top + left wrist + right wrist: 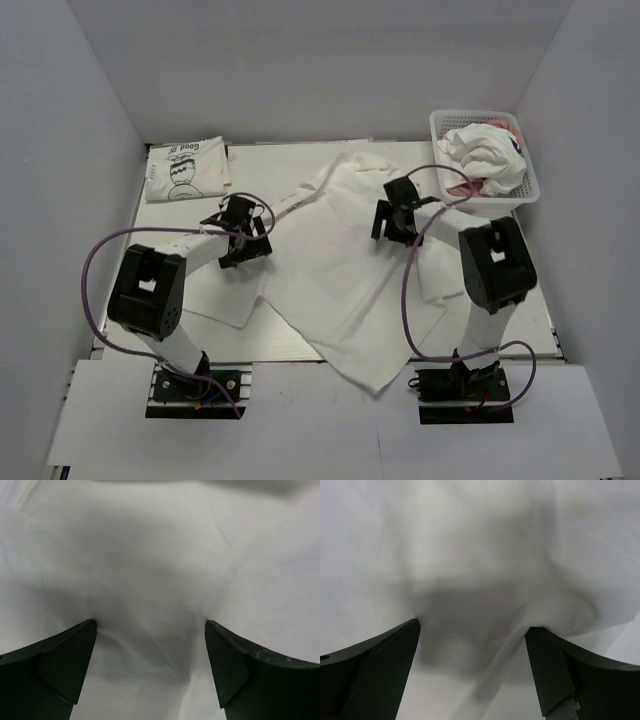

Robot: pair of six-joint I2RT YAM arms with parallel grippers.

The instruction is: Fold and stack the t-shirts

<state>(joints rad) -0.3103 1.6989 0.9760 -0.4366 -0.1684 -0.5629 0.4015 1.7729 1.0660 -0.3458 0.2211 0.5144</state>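
A large white t-shirt (pixel 340 270) lies spread and rumpled across the middle of the table. My left gripper (pixel 243 232) is open, its tips pressed down on the shirt's left part (pixel 150 570). My right gripper (pixel 397 215) is open, its tips on the shirt's upper right part (pixel 480 555), a raised fold between them. A folded white t-shirt with black cartoon and lettering (pixel 186 170) lies at the far left. More t-shirts, white and pink (pixel 487 160), are heaped in the basket.
The white lattice basket (pixel 528 185) stands at the far right corner. White walls enclose the table on three sides. Purple cables loop from both arms.
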